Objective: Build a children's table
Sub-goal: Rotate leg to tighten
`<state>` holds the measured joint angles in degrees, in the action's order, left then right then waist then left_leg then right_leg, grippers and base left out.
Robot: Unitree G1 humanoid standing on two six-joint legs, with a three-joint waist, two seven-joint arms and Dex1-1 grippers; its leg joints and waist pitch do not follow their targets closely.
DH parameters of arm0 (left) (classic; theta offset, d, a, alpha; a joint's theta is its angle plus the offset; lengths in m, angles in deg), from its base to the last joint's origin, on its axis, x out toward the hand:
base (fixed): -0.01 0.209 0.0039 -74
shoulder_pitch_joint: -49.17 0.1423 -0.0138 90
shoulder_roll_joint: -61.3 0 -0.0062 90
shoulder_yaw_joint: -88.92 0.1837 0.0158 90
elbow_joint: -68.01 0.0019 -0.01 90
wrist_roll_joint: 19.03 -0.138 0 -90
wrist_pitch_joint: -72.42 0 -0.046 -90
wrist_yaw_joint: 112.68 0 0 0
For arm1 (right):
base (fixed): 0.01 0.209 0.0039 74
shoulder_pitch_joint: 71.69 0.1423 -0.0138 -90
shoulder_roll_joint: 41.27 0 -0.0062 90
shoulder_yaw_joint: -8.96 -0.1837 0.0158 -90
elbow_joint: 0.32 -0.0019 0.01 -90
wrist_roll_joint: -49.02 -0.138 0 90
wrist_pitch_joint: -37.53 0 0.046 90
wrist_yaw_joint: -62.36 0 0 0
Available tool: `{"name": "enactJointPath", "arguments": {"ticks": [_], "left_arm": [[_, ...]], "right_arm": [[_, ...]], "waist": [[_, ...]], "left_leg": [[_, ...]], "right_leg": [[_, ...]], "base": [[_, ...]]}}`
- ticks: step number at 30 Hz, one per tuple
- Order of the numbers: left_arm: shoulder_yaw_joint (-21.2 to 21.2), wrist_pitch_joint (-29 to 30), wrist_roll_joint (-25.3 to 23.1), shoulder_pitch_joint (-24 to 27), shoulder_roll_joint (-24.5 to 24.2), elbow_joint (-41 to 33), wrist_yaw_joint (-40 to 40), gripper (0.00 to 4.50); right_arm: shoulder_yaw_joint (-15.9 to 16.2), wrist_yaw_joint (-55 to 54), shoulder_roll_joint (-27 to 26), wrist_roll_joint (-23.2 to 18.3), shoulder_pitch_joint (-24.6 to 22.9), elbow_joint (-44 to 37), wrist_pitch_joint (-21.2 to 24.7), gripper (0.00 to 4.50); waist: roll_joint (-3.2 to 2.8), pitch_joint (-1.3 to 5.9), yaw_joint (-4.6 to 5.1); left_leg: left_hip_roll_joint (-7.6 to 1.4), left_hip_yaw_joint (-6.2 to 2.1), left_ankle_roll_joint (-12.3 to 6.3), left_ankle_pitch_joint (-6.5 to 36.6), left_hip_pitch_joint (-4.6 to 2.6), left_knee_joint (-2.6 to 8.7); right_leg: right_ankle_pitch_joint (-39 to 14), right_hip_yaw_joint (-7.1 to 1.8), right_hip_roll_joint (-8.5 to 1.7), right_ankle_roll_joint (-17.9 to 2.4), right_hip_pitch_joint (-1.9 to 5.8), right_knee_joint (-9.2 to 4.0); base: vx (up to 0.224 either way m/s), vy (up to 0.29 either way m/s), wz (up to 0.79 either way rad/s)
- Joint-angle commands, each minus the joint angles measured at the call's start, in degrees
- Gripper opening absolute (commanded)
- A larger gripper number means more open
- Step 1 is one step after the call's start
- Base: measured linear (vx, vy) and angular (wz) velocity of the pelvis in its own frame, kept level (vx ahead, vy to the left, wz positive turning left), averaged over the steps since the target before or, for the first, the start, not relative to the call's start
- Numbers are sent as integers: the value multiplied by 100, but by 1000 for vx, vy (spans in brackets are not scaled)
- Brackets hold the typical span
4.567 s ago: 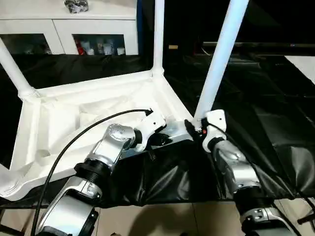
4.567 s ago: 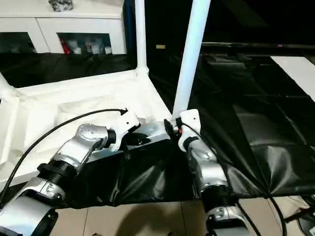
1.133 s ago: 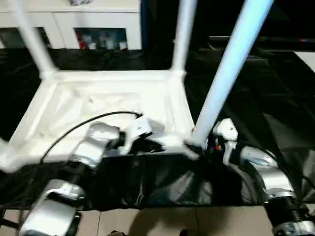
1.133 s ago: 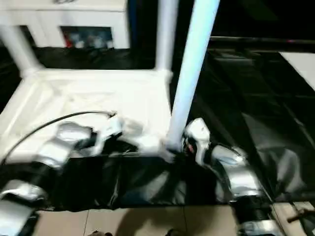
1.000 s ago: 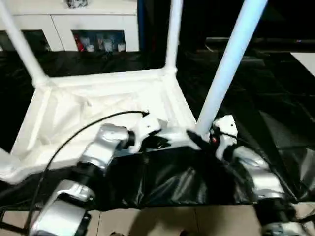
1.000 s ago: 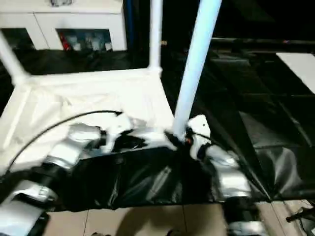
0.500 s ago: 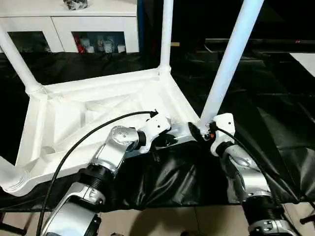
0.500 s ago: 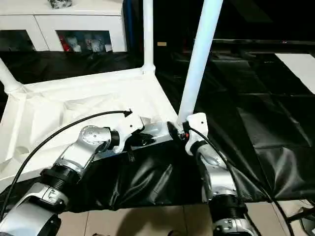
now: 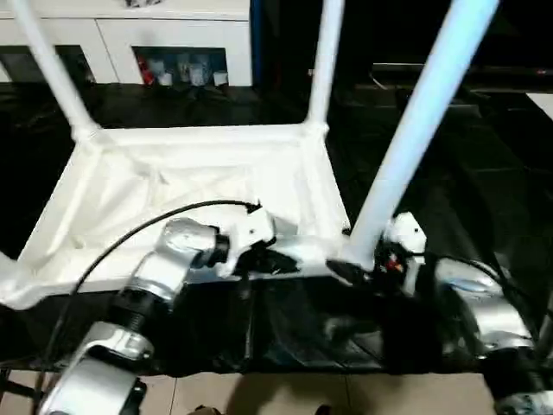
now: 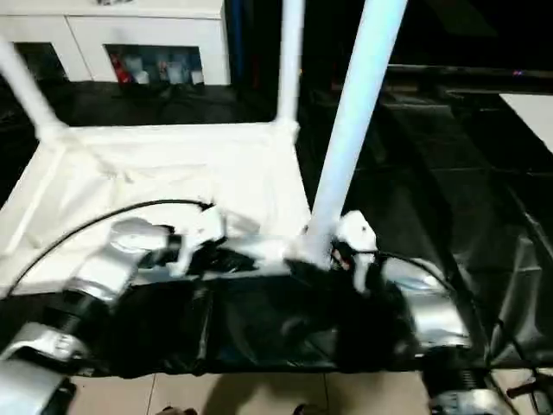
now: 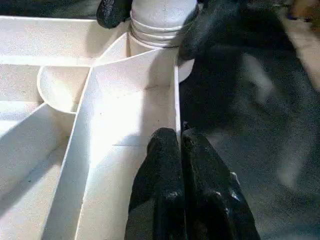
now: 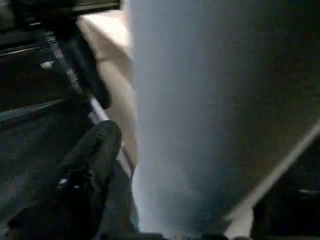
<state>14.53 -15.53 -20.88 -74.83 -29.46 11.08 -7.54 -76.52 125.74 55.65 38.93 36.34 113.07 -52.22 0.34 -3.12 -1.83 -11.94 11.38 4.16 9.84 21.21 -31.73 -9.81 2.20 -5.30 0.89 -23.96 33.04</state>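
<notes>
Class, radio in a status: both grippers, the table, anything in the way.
Left gripper shut on the tabletop rim. Right gripper around the base of the near leg. Table upside down on black sheeting. Nothing blocking.

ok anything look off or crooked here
Yes: the near leg leans right instead of standing straight like the far-right leg. The right gripper sits around its base.

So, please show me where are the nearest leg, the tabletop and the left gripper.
nearest leg (image 9: 406, 151), left eye view, middle of the tube.
tabletop (image 9: 199, 137), left eye view, far rim.
left gripper (image 11: 175, 142), left wrist view, between its fingertips.
</notes>
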Motion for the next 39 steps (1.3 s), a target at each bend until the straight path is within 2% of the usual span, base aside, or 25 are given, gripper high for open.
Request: {"name": "enactJointPath", "arguments": {"ticks": [1,5,12,19,22,23,27,28,31,32,33,34,37,39], "left_arm": [[246,-51,69,99,105,-5,-231,0],[282,-180,115,49,-141,132,-673,0],[318,-246,123,-59,-316,307,-986,0],[266,-83,60,-58,-210,346,-555,0],[162,131,-12,-98,28,353,107,0],[144,236,-44,-78,125,294,329,0],[189,614,-163,91,507,-36,958,0],[226,749,-242,159,728,-118,1295,0],[254,818,-291,179,882,-113,1526,0],[306,902,-348,194,1114,-92,1816,0],[317,921,-369,194,1198,-74,1941,0],[323,937,-398,195,1265,-52,2051,0],[376,973,-472,248,1411,-60,2217,0],[389,1061,-450,291,1431,-139,2140,0]], "right_arm": [[290,303,-52,-36,7,-26,104,330],[422,890,142,-38,141,116,114,309],[654,1321,176,-127,227,13,281,271],[472,894,-161,-353,50,-240,341,267],[208,100,-471,-339,-94,-311,304,267],[177,-323,-590,-214,-152,-353,377,267],[22,-1602,-1062,108,-358,-459,573,266],[-28,-2154,-1319,284,-399,-429,602,266],[-88,-2612,-1528,417,-399,-388,663,266],[-210,-3350,-1785,621,-325,-265,733,266],[-254,-3627,-1876,681,-272,-194,746,266],[-269,-3856,-1951,724,-216,-127,750,266],[-250,-4264,-2164,831,-77,37,617,266],[-258,-4096,-2206,728,-71,-35,542,336]], "waist": [[63,247,-9],[72,235,-23],[76,241,-35],[74,239,-38],[83,200,-4],[67,199,-1],[60,172,35],[51,169,60],[61,181,61],[44,174,73],[33,179,73],[45,173,83],[24,192,105],[22,200,126]], "left_leg": [[-129,13,-661,1304,-31,300],[-131,9,-552,1454,-39,311],[-133,6,-545,1304,-37,305],[-133,5,-481,1371,-44,316],[-120,-24,-298,1788,-64,360],[-113,-45,-233,1867,-68,369],[-118,-76,-47,2184,-93,416],[-111,-87,-6,2213,-66,427],[-93,-89,-24,2244,-79,416],[-94,-86,-13,2237,-72,425],[-79,-86,-3,2311,-91,420],[-78,-90,7,2322,-76,424],[-65,-84,-8,2287,-69,418],[-64,-80,-64,2299,-57,413]], "right_leg": [[-1054,-138,-158,-1494,272,-341],[-1313,-137,-167,-1450,266,-355],[-1114,-137,-176,-1508,277,-324],[-1239,-139,-179,-1490,273,-337],[-2041,-149,-203,-1271,230,-429],[-2296,-154,-211,-1159,225,-452],[-2732,-158,-196,-912,164,-516],[-2773,-158,-187,-836,173,-523],[-2793,-163,-181,-756,158,-537],[-2716,-169,-173,-753,142,-541],[-2764,-161,-169,-728,131,-551],[-2804,-161,-168,-700,135,-554],[-2678,-165,-160,-672,137,-552],[-2604,-163,-154,-659,148,-555]], "base": [[0,0,0],[0,0,0],[0,0,0],[0,0,0],[0,0,0],[0,0,0],[0,0,0],[0,0,0],[0,0,0],[0,0,0],[0,0,0],[0,0,0],[0,0,0],[0,0,0]]}}
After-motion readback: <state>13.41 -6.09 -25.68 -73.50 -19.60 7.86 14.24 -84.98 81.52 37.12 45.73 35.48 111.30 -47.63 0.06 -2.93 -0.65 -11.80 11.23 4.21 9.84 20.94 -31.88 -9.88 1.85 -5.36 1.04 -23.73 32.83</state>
